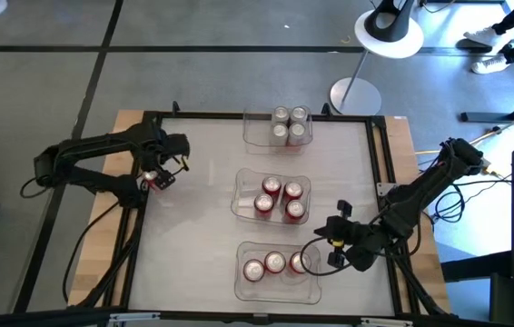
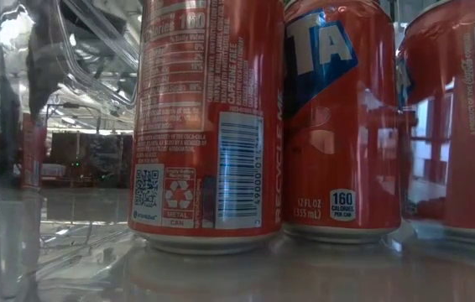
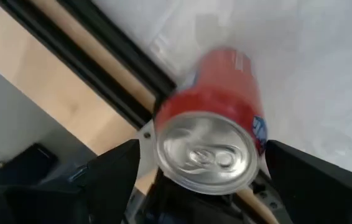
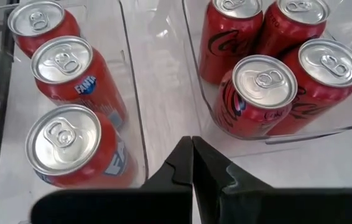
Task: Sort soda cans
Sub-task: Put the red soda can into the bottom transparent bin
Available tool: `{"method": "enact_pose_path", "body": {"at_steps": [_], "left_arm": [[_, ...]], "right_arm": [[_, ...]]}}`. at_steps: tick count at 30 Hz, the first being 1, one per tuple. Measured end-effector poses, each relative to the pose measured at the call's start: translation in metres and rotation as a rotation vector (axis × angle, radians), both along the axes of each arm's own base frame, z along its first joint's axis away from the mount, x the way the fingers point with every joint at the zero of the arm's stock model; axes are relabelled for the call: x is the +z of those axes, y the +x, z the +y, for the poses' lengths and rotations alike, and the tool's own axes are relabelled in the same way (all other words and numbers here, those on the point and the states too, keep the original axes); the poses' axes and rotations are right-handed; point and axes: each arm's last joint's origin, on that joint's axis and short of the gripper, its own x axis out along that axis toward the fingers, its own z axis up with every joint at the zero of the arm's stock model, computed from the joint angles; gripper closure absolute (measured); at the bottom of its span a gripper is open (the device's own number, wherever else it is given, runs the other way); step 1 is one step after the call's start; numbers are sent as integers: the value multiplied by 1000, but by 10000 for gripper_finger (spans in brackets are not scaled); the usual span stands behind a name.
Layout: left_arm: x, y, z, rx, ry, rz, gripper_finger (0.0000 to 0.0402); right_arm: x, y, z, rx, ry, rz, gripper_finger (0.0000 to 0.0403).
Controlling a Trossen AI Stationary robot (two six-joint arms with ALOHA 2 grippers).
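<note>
My left gripper (image 1: 157, 179) is near the table's left edge, shut on a red soda can (image 3: 216, 87) with a silver top. My right gripper (image 1: 334, 232) is shut and hovers by the right end of the near tray. In the right wrist view it (image 4: 193, 155) points at the gap between the two trays of red cans. Four silver cans (image 1: 289, 125) stand in the far tray, four red cans (image 1: 280, 200) in the middle tray and three red cans (image 1: 275, 264) in the near tray. The low view shows the near tray's cans (image 2: 208, 126) close up. My left gripper pinches the red can at its upper wall just below the rim (image 3: 162, 134), one finger (image 3: 121, 171) on either side. The fingers come from above, and the can's silver top (image 3: 207, 152) faces the wrist camera. Whether the can's base is off the table I cannot tell.
Three clear plastic trays sit in a row down the table's middle: far (image 1: 255, 136), middle (image 1: 242, 202), near (image 1: 242, 286). A black frame rail (image 1: 139, 218) edges the white work surface. Bare surface lies left and right of the trays.
</note>
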Motion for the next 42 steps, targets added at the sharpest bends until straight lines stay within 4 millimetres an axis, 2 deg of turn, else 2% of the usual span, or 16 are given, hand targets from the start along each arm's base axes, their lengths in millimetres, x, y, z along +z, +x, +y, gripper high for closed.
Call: {"method": "enact_pose_path", "body": {"at_steps": [5, 14, 22, 28, 30, 35, 42], "left_arm": [[-16, -11, -2, -5, -63, 41, 68], [-47, -9, -1, -7, -148, -23, 68], [-50, 0, 3, 10, -119, -116, 70], [-50, 2, 3, 13, -108, -131, 108], [-49, 4, 3, 15, -99, -149, 108], [-33, 15, -2, -1, -67, -207, 108], [26, 42, -23, -61, -9, -405, 108]], "right_arm": [[1, 1, 1, -4, 10, -23, 402], [2, 2, 1, -13, 2, -33, 402], [2, 2, 1, -12, 1, -32, 402], [2, 1, 1, -10, -4, -31, 402], [2, 2, 0, -13, -14, -36, 402], [1, 1, 1, 13, 0, -16, 402], [4, 4, 5, 61, 55, -27, 402]]}}
